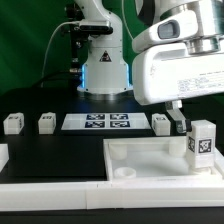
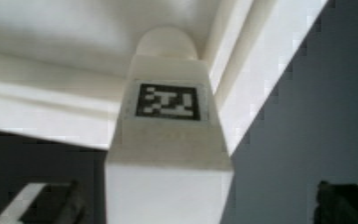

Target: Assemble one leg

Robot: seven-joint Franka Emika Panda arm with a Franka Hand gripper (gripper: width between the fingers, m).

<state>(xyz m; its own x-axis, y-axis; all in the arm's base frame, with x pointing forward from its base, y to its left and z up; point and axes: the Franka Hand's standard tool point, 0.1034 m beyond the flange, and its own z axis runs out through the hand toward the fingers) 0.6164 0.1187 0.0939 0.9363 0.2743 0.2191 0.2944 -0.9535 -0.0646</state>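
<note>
A leg [image 1: 203,140], a small white block with a black-and-white tag, stands upright at the white tray's [image 1: 150,160] corner on the exterior view's right. In the wrist view the leg [image 2: 169,130] fills the middle, its rounded far end against the tray [image 2: 69,60]. My gripper [image 1: 192,125] is over it. Its dark fingertips [image 2: 43,205] show on both sides of the leg with gaps, so the gripper [image 2: 194,208] is open around it. Whether the leg's foot sits in a socket is hidden.
The marker board [image 1: 97,122] lies behind the tray. Three more legs lie on the black table: two at the exterior view's left [image 1: 12,123] [image 1: 46,122] and one beside the marker board [image 1: 161,124]. A white part shows at the left edge [image 1: 3,155].
</note>
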